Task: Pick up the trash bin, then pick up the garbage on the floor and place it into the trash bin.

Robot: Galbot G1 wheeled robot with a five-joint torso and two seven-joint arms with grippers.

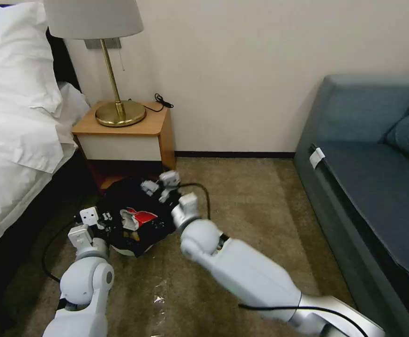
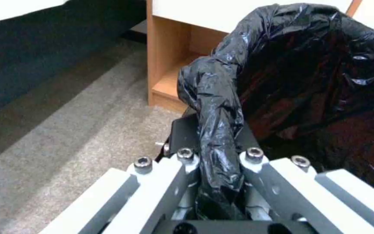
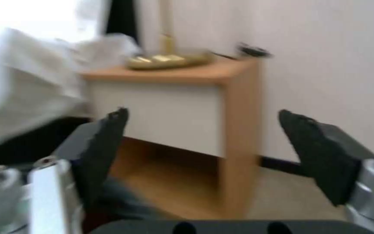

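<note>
Now bin [image 1: 134, 224] sits lower left of centre in head view, on floor [image 1: 260, 206] just in front of nightstand [image 1: 124, 135]. Black bag [image 2: 308, 81] lines bin. Inside: red wrapper [image 1: 143, 216] and pale crumpled bit [image 1: 128, 219]. Left gripper [image 2: 215, 156] pinches bag-covered rim, clamped tight. Right gripper [image 1: 159, 186] hangs over bin's right edge, fingers [image 3: 321, 156] spread wide, holding nothing. Clear plastic scrap [image 1: 157, 299] lies on floor, bottom centre.
</note>
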